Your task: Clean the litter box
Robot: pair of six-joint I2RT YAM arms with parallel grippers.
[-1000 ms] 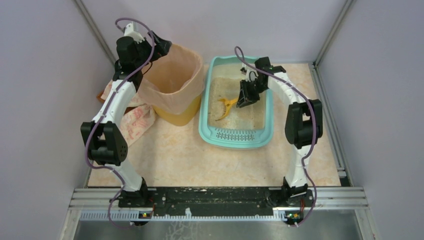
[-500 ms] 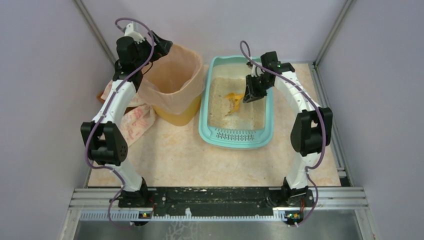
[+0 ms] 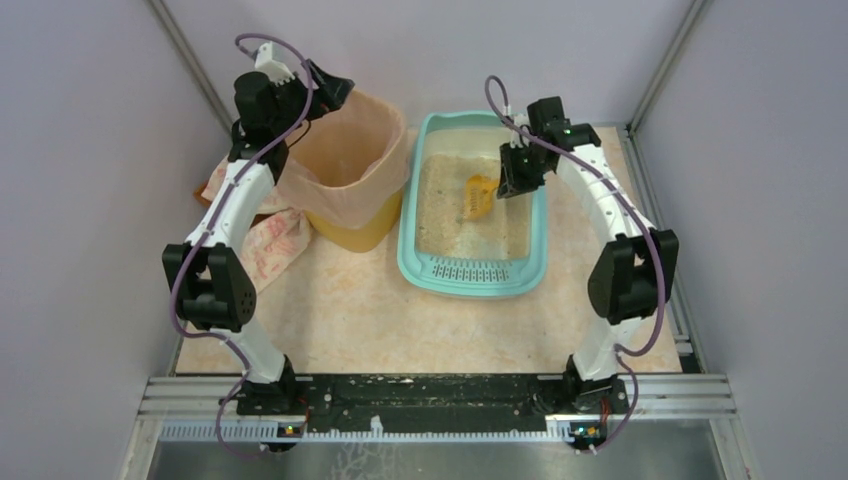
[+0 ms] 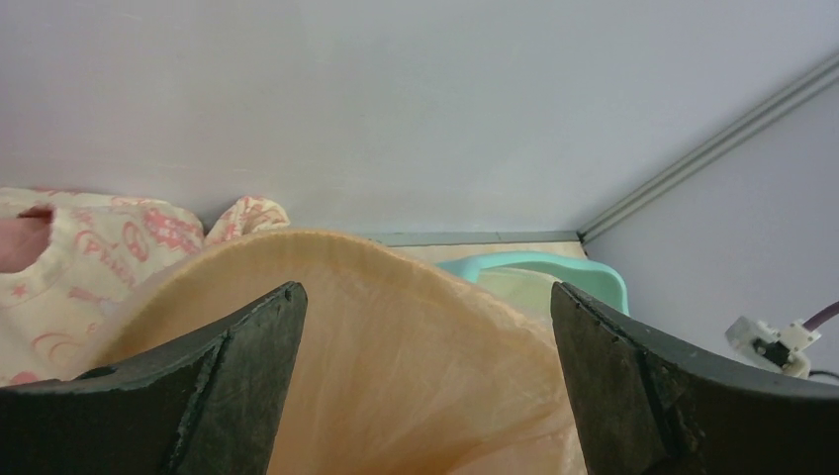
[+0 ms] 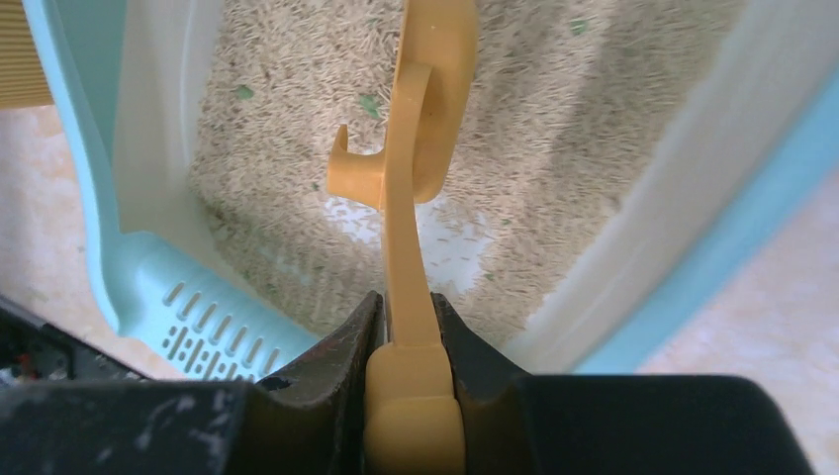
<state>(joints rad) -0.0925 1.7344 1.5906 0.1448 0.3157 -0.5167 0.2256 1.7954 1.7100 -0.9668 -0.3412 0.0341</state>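
The teal litter box (image 3: 412, 255) sits at the back middle of the table, beige litter (image 3: 440, 200) inside and a slotted grille (image 3: 470, 270) at its near end. My right gripper (image 3: 508, 185) hangs over the box's right side, shut on the handle of a yellow scoop (image 3: 477, 196). In the right wrist view the scoop (image 5: 420, 148) points into the litter (image 5: 287, 198), and a bare white patch of box floor (image 5: 455, 242) shows below it. My left gripper (image 3: 335, 88) is open above the rim of the yellow bin (image 3: 350, 235), its fingers (image 4: 233, 376) spread over the peach bag liner (image 4: 416, 346).
A pink-patterned white cloth (image 3: 265, 245) lies left of the bin, also in the left wrist view (image 4: 59, 267). Purple walls close in the table on three sides. The litter box's far rim (image 4: 534, 267) shows beyond the bag.
My right gripper has pulled back toward the far right of the litter box and lifted, bringing the scoop with it. The left arm has barely moved.
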